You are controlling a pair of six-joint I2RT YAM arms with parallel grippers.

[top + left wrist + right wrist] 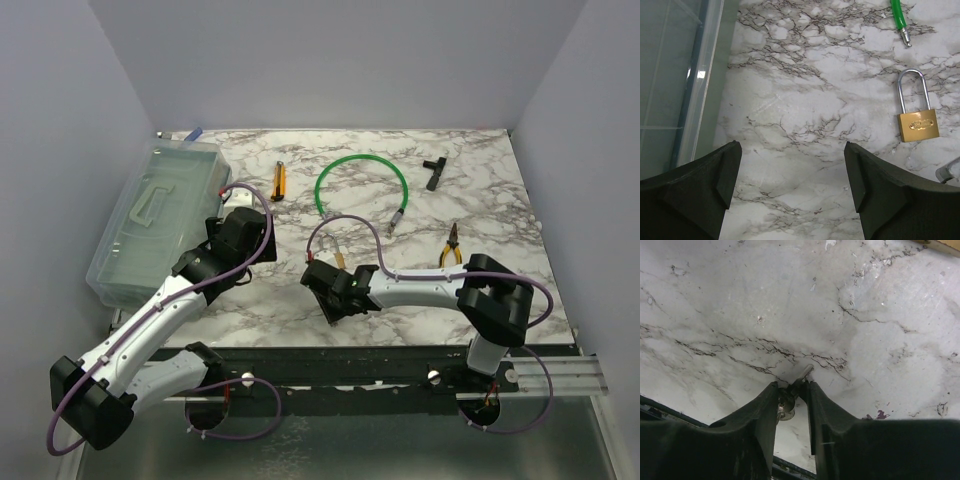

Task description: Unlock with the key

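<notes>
The small silvery key (787, 403) lies on the marble between the fingers of my right gripper (791, 386). Its round head rests against the left finger and its blade (805, 372) pokes out past the right fingertip. The jaws stand narrow around it, with a strip of table still showing beside the head. From above, the right gripper (325, 292) is low near the front edge, and the key is hidden there. The brass padlock (918, 125) with a steel shackle lies flat, to the right of my left gripper (790, 170). The left gripper is wide open over bare marble.
A clear plastic box (160, 215) stands along the left side, close by the left gripper (248, 228). A green cable (345, 170), a yellow knife (279, 181), a black T-shaped tool (433, 170) and yellow-handled pliers (451, 245) lie further back.
</notes>
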